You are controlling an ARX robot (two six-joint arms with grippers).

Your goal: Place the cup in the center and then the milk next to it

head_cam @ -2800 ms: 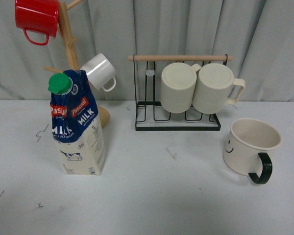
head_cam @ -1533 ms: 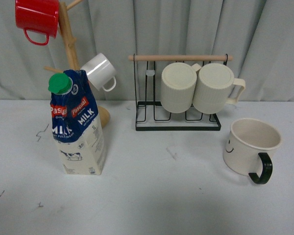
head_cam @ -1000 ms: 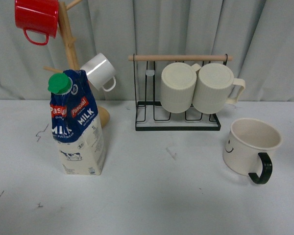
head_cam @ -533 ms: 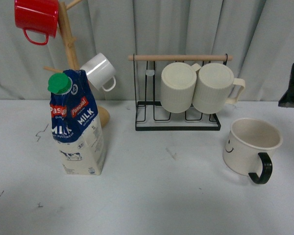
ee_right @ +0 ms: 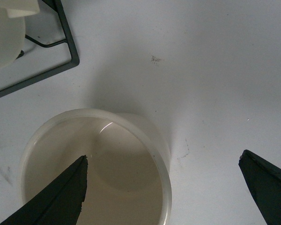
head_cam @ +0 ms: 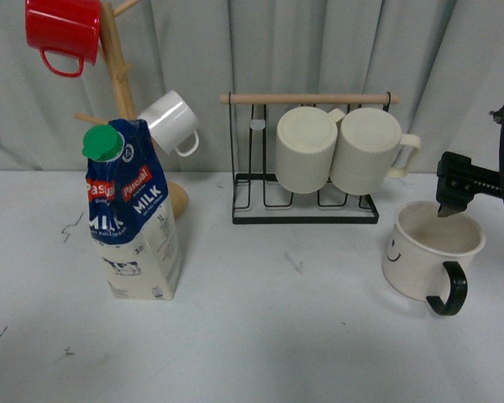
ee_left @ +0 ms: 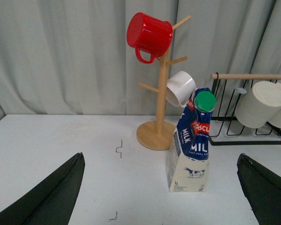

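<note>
I see the cup (head_cam: pixel 433 248) standing upright near the right edge of the table (head_cam: pixel 260 336), just in front of the right end of the wire rack (head_cam: pixel 305 214). Its black handle points toward the near edge and its small smiley face looks toward the table's middle.

My right gripper (ee_right: pixel 164 157) hangs over the cup with its jaws spread wide. In the right wrist view one finger (ee_right: pixel 56 197) lies over the mug's open mouth and the other (ee_right: pixel 267 183) over bare table outside the rim. I cannot tell from either view whether the inner finger touches the cup. Nothing is pinched.

The milk (head_cam: pixel 133 214) stands upright toward the left side of the table, green cap on, just in front of the round base of the wooden mug tree (head_cam: pixel 118 75). It is well apart from the cup.

My left gripper (ee_left: pixel 161 156) is also spread wide and holds nothing. In the left wrist view the carton shows between its two fingers, some way ahead of them.

A red mug (head_cam: pixel 65 34) and a small white mug (head_cam: pixel 172 122) hang on the tree. Two ribbed cream mugs (head_cam: pixel 307 149) lie on their sides in the rack along the far edge, touching each other.
</note>
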